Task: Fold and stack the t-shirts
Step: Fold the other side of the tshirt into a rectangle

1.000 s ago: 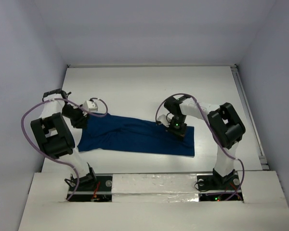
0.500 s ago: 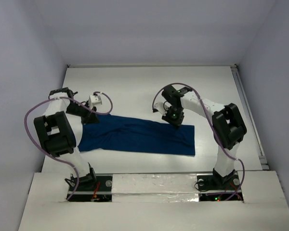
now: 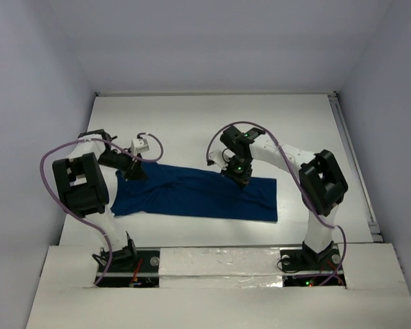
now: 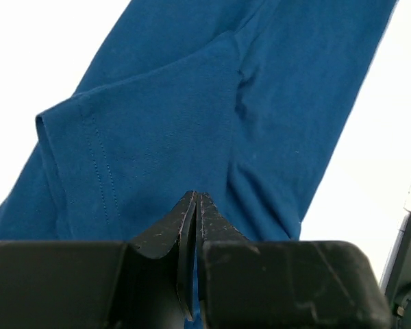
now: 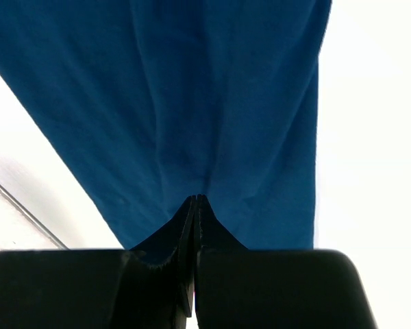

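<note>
The left arm (image 3: 79, 186) and right arm (image 3: 322, 179) are reaching forward, elbows out. The left pincer (image 4: 193, 200) and right pincer (image 5: 194, 200) are each above the shirt (image 3: 192, 195), fingers fully closed.

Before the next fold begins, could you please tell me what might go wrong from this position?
Both the left gripper and the right gripper are shut on only a thin pinch of the t-shirt, so the cloth may slip out when lifted. The right gripper is well short of the shirt's right end; if it grasps there, that end could sag and fold unevenly.
</note>
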Available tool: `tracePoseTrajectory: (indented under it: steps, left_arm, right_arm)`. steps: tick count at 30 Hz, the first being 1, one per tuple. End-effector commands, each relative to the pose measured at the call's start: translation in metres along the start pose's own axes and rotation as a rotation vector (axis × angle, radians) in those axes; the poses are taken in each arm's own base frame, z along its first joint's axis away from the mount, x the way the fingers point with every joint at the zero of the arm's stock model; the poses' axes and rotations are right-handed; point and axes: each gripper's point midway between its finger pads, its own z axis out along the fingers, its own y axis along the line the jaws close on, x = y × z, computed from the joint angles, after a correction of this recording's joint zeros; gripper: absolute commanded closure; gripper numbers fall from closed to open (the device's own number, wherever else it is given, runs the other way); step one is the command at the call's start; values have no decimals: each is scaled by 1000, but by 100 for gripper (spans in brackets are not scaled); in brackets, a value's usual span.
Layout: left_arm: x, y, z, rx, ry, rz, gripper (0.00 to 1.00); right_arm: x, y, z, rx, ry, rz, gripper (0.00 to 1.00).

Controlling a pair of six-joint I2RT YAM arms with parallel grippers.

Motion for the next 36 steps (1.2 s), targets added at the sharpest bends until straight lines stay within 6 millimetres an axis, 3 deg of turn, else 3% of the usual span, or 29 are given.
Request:
tracePoseTrajectory:
  steps: [1, 8, 10, 13, 16, 27, 32, 36]
  left_arm:
    - [8, 3, 7, -23, 17, -65, 100]
    - [39, 9, 12, -94, 129, -115, 100]
    - [48, 7, 12, -97, 163, -119, 100]
    - [60, 4, 13, -99, 203, -119, 100]
    - [67, -2, 15, -81, 221, -119, 100]
    - [84, -1, -5, -98, 275, -118, 100]
    - [84, -1, -9, -93, 278, -116, 100]
    - [82, -1, -9, -91, 269, -112, 100]
  right_arm:
    - [-16, 4, 3, -17, -58, 0, 100]
    - [-22, 10, 14, -58, -63, 1, 100]
    - [-23, 14, 16, -66, -58, -12, 90]
    - [-27, 15, 18, -27, -54, -33, 83]
    - [-36, 22, 19, -20, -57, -61, 83]
    - [-45, 20, 25, 0, -44, -77, 81]
    - [-52, 4, 28, 75, -41, -57, 78]
    - [-59, 10, 29, 71, -42, -77, 78]
